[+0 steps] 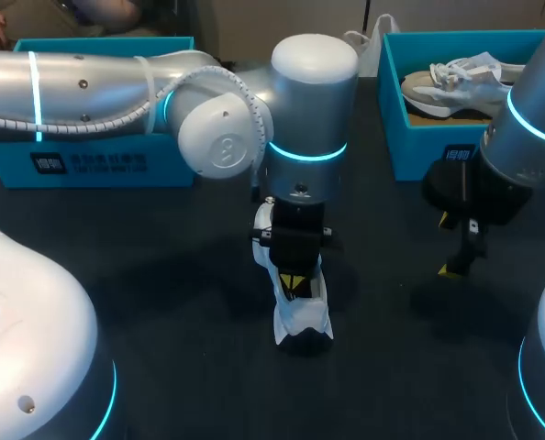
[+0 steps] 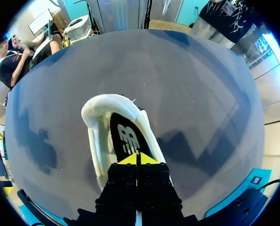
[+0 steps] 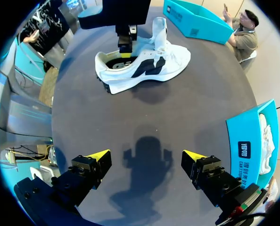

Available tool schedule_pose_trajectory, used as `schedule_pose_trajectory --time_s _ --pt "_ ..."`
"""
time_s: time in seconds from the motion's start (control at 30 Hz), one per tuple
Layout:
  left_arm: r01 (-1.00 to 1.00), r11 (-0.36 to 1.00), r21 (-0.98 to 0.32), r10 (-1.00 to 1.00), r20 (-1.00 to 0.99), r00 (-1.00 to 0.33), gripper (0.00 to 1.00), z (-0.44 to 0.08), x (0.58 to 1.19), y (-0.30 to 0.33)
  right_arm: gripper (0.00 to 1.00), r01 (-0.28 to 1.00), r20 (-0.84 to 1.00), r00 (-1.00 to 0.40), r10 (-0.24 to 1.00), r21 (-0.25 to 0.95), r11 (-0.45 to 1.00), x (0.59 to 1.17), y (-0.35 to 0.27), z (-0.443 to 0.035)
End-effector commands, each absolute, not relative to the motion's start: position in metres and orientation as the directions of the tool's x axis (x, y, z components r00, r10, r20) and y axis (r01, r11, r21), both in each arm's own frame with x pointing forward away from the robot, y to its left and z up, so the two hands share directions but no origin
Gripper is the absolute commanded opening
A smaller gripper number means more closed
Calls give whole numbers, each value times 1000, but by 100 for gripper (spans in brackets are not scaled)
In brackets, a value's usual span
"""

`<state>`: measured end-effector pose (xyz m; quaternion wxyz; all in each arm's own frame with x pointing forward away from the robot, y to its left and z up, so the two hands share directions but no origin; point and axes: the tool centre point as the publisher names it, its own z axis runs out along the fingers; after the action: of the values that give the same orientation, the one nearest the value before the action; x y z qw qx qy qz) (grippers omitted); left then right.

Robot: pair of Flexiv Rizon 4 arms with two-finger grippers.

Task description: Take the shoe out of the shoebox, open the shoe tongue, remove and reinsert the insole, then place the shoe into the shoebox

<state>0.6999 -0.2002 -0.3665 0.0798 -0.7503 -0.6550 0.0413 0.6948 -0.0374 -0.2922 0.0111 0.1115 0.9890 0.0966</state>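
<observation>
Dark table. Nearest, at centre: white sneaker with dark side panel, standing on its sole, apart from both boxes. Left gripper comes straight down into its opening, yellow tips pressed together on black insole — cannot tell whether they pinch it. To sneaker's right, right gripper hangs above bare table, fingers spread wide, holding nothing. Farther back: teal shoebox at left, second teal shoebox at right — a beige-and-white sneaker inside.
</observation>
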Motion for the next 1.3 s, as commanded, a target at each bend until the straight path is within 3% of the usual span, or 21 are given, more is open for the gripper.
schedule_pose_trajectory --time_s 0.03,0.37,0.6,0.97,1.3 --pt "976 -129 -176 989 52 140 0 -378 703 -198 100 219 -3 -975 223 193 957 694 -37 -293" --pt "979 -135 -150 982 113 153 0 -399 700 -192 100 219 -3 -975 223 193 957 694 -37 -293" --pt "982 -94 -167 995 26 99 0 -414 703 -193 100 219 -3 -975 223 193 957 694 -37 -293" --pt "988 -77 -131 989 -134 59 0 -373 706 -189 100 219 -3 -975 223 193 957 694 -37 -293" --pt "981 -155 -116 988 -32 152 0 -377 692 -201 100 219 -3 -975 223 193 957 694 -37 -293"
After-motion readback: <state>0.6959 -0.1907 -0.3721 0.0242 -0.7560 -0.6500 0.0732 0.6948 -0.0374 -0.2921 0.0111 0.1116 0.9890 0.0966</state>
